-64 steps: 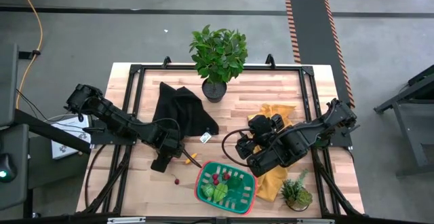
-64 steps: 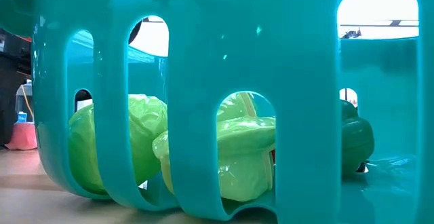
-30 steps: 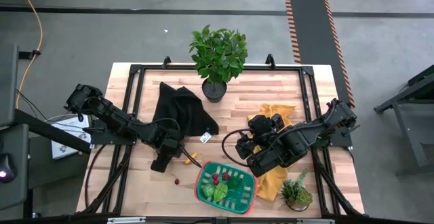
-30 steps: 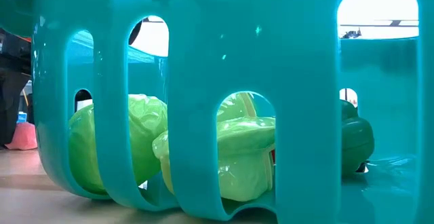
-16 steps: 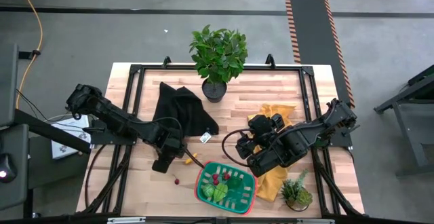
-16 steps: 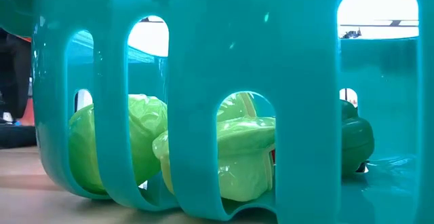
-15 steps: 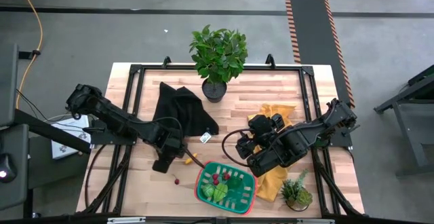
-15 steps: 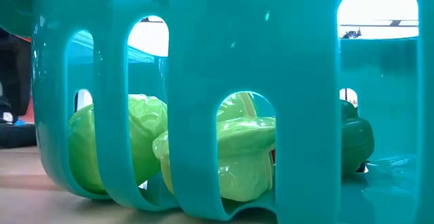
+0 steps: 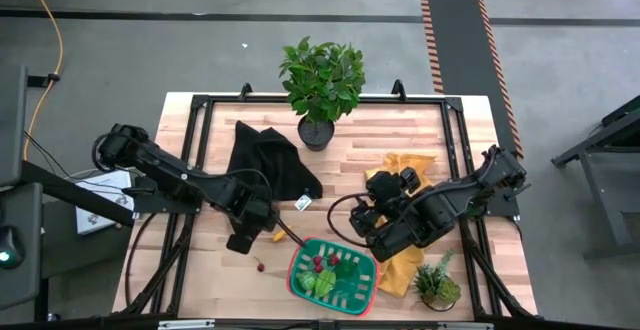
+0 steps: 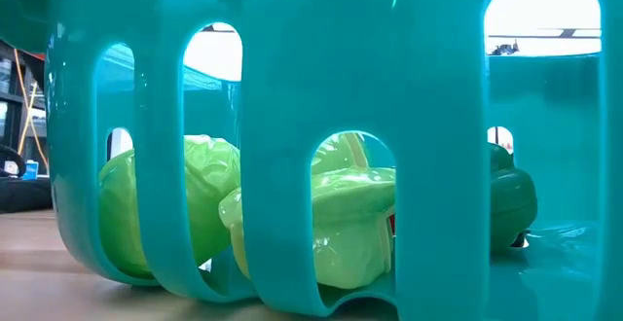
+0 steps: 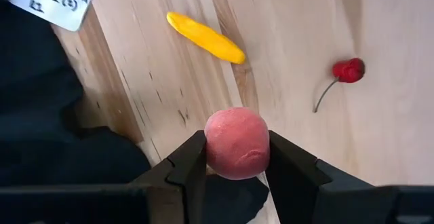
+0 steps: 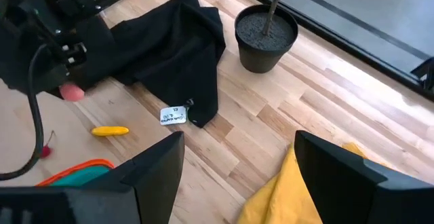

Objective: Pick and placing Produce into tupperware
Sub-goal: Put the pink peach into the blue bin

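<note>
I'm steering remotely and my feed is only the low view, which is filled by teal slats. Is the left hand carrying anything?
Observer: Yes. The left hand is shut on a pink round fruit.
Operator: Where is it relative to the container?
Observer: In the high view the left hand sits just left of the red-rimmed tupperware, not over it.
Operator: Anything loose on the table?
Observer: A yellow piece and a red cherry lie on the wood near that hand.
Operator: And the right hand?
Observer: The right hand is open and empty, beside the yellow cloth.
</note>
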